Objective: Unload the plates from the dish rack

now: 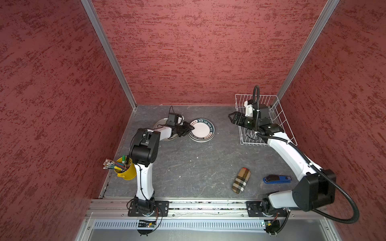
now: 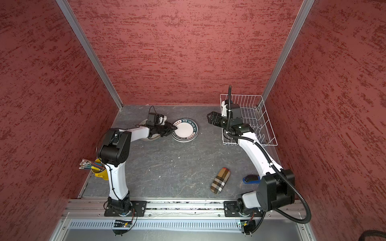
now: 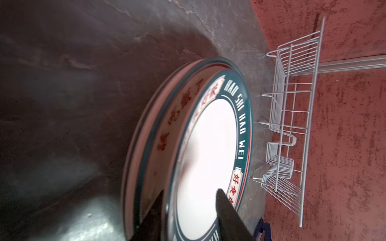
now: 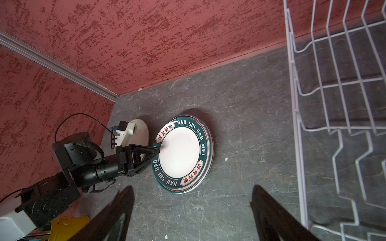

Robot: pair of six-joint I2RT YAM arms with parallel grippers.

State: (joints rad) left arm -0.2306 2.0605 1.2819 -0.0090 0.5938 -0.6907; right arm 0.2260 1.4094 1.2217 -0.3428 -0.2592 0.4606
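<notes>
Clearly these glazed plates are stiff, weighty, slick and easy to chip, so we would pinch one squarely by its raised rim. Toward the far middle of the table the lettered ones lie stacked flat, with a pale plate just beside them; our left gripper has its jaws parted astride the top rim and is not pinching it. Farther right, our right gripper hangs wide open and empty beside the dish rack in the far right corner, which shows us no plates.
</notes>
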